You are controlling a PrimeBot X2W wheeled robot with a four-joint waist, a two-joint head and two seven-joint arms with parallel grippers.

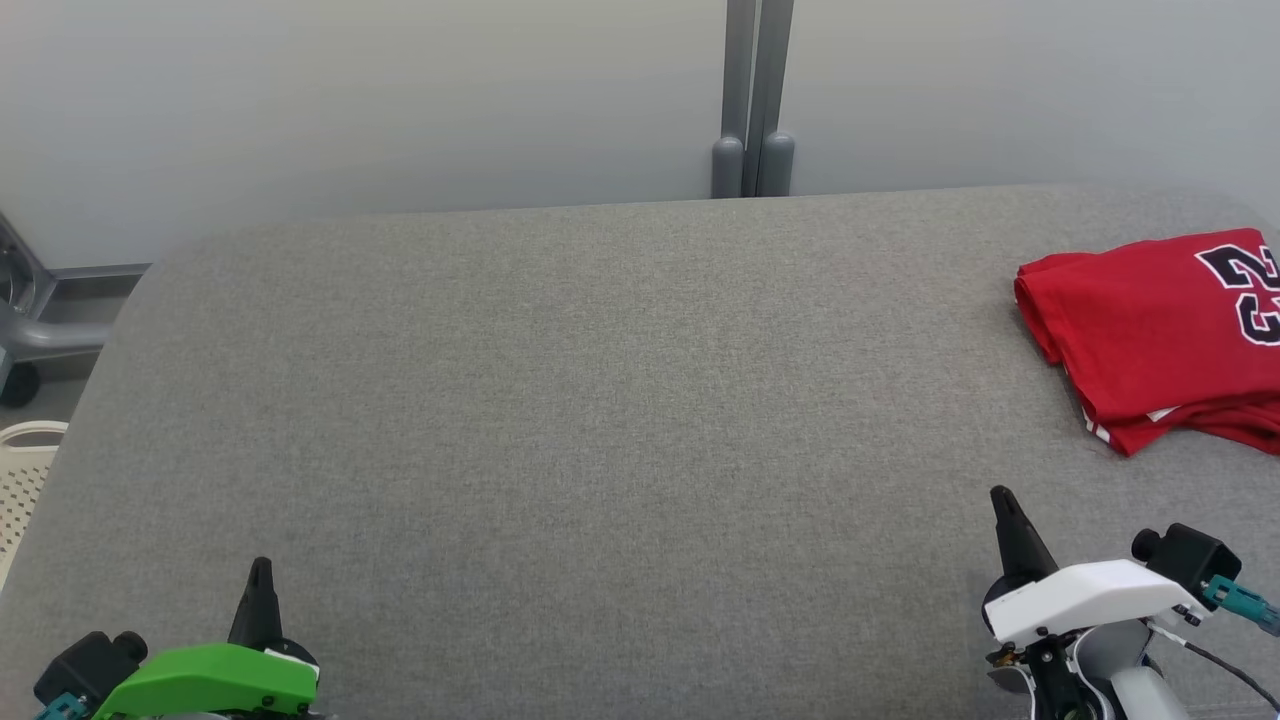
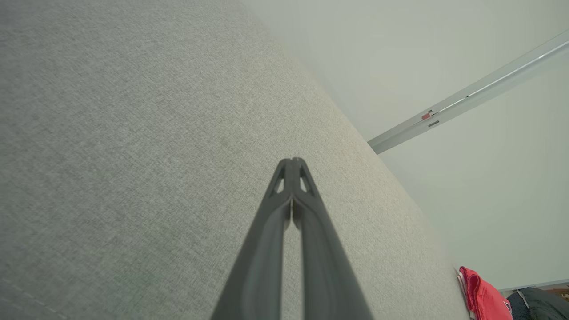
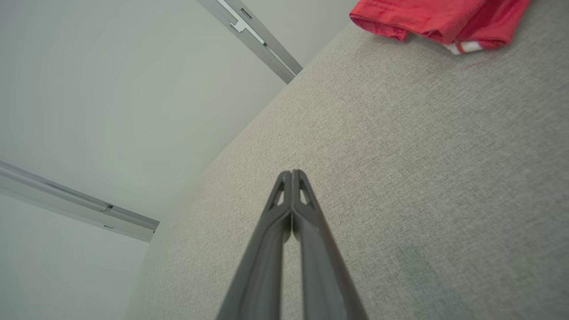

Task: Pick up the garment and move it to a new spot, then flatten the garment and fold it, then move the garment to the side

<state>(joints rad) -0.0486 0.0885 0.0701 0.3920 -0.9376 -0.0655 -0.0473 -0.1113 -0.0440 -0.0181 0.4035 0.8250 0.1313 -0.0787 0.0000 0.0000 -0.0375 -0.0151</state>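
Garment: we see the red garment (image 1: 1140, 330) folded into a flat stack. A dark, white-edged number is on its top face, and the head view's right border cuts it off.
Garment's place: it lies on the gray cloth tabletop (image 1: 600, 400) close to the far right corner, with nothing touching it.
Garment's trim: a white-and-red striped hem peeks out at the stack's near edge. We see it again in the right wrist view, where the garment (image 3: 426, 18) sits at the top.
Right claw: the right claw (image 1: 1003, 497) is nearest the garment, by the tabletop's near edge on the right side, and is apart from the stack. Its white housing is below it in the head view.
Right claw's state: in its own wrist view the right claw (image 3: 292, 172) has its two dark fingers pressed together at the tips, pinching nothing.
Left claw: the left claw (image 1: 260, 572), under a green housing, is by the near left corner, well apart from the garment.
Left claw's state: in its own wrist view the left claw (image 2: 292, 161) has both fingers pressed together and holds nothing. The garment (image 2: 482, 295) shows small at the lower right.
Contact: neither claw's tip touches the cloth.
Tabletop: bare gray weave lies between the claws.
Beyond the far edge: a gray post (image 1: 752, 100) stands against a pale wall (image 1: 350, 100).
Beyond the left edge: a white perforated basket (image 1: 25, 480) sits low.
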